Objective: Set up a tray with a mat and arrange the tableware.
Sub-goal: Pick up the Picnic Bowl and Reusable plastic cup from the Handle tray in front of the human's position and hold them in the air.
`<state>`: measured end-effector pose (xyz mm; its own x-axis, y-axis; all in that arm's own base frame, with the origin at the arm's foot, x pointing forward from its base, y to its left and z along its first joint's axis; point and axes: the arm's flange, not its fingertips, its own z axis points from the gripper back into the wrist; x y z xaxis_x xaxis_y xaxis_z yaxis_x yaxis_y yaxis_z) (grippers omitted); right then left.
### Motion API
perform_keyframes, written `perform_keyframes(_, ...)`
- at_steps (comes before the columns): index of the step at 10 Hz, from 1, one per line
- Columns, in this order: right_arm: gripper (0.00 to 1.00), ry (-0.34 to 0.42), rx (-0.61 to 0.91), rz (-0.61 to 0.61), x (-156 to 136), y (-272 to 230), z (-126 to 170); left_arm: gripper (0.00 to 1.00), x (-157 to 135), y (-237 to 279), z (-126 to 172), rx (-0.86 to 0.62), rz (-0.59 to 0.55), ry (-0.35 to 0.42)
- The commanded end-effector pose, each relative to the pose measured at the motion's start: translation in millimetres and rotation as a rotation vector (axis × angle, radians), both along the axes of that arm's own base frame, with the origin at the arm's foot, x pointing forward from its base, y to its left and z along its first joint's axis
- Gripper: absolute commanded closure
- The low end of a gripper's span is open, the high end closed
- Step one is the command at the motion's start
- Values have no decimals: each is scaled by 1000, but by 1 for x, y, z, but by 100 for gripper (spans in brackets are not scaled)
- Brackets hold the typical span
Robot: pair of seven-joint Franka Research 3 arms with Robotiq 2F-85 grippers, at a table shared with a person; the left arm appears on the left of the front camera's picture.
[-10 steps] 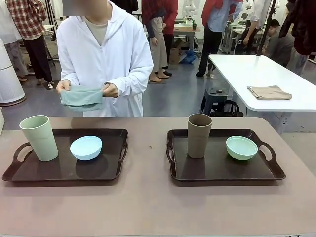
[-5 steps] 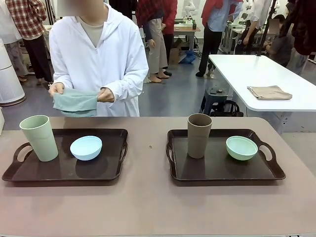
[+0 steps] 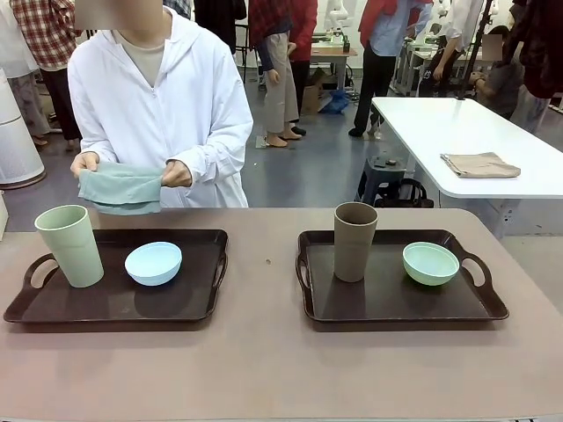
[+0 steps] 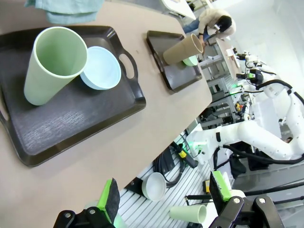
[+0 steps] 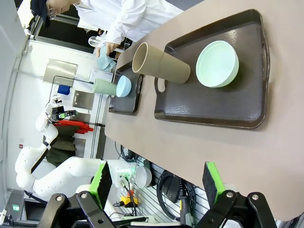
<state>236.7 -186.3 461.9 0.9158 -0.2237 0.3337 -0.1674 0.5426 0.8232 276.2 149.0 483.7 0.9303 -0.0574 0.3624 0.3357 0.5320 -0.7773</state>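
Left claw (image 4: 164, 199) and right claw (image 5: 156, 183) hung released; the surface's (image 3: 264, 369) left-edge tray (image 3: 106, 303) held a tapered pale green cup (image 3: 70, 246) and round light blue bowl (image 3: 153, 263), the right-edge tray (image 3: 387, 299) a brown cup (image 3: 354, 242) and mint green bowl (image 3: 430, 263).

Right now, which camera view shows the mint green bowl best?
The right wrist view: it looks down into the mint green bowl, whole on its tray. The front view shows it smaller, from a lower angle. In the left wrist view it is far off, mostly hidden behind the brown cup.
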Motion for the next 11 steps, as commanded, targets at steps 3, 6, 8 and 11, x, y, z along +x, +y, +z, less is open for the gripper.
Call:
perform_keyframes(3,0,-25,18,6,1,0,-2,0,0,2,0,-13,-1,-12)
perform_keyframes(6,0,-25,18,6,1,0,-2,0,0,2,0,-13,-1,-12)
perform_keyframes(8,0,-25,18,6,1,0,-2,0,0,2,0,-13,-1,-12)
perform_keyframes(11,0,-25,18,6,1,0,-2,0,0,2,0,-13,-1,-12)
